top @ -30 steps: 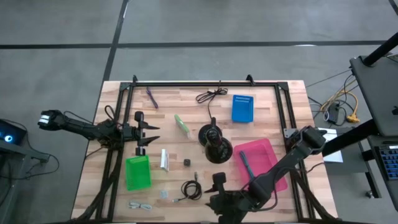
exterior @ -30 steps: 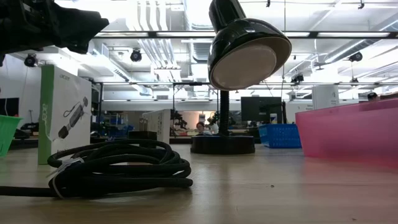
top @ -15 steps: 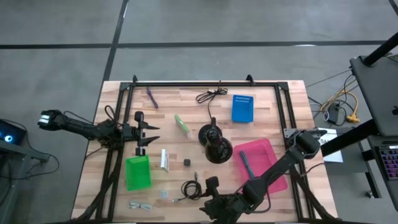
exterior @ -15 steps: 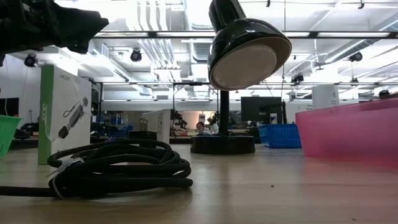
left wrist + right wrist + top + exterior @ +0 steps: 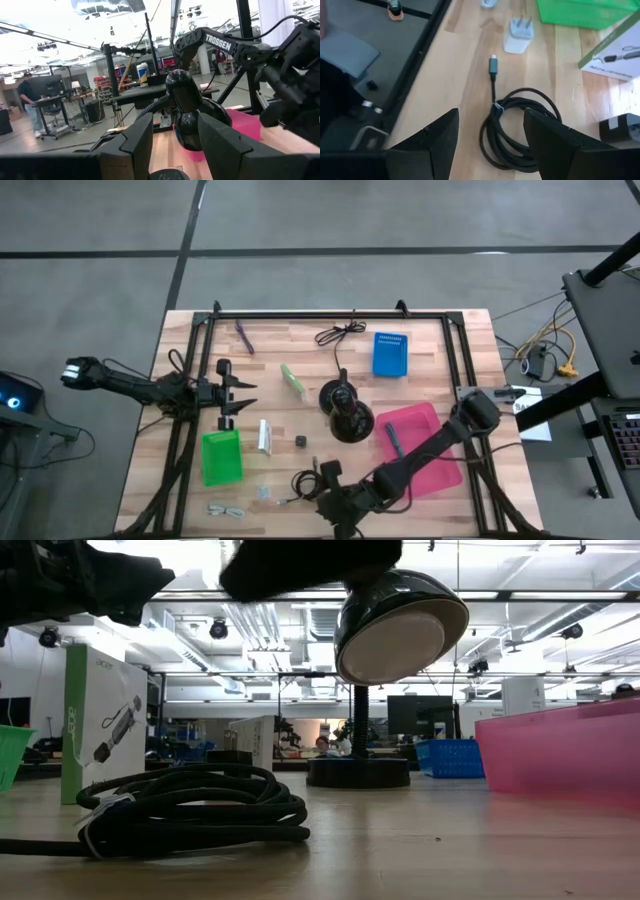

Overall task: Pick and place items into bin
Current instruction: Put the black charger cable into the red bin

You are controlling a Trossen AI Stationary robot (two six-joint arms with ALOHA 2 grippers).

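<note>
Two spread fingers of right gripper (image 5: 490, 145) hovering over coiled black rubber cable (image 5: 520, 127): limp, light, springy; best pinched across bunched loops.

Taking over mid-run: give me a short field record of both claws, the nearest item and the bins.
right claw: open, above the coiled black cable at the table's near edge
left claw: waiting at the left side, just beyond the green bin
cable: flat on the table, not gripped
pink bin: holds a pen
blue bin: far side

Black lamp (image 5: 343, 412) blocks the table centre between cable (image 5: 308, 484) and pink bin (image 5: 443, 469)
</note>
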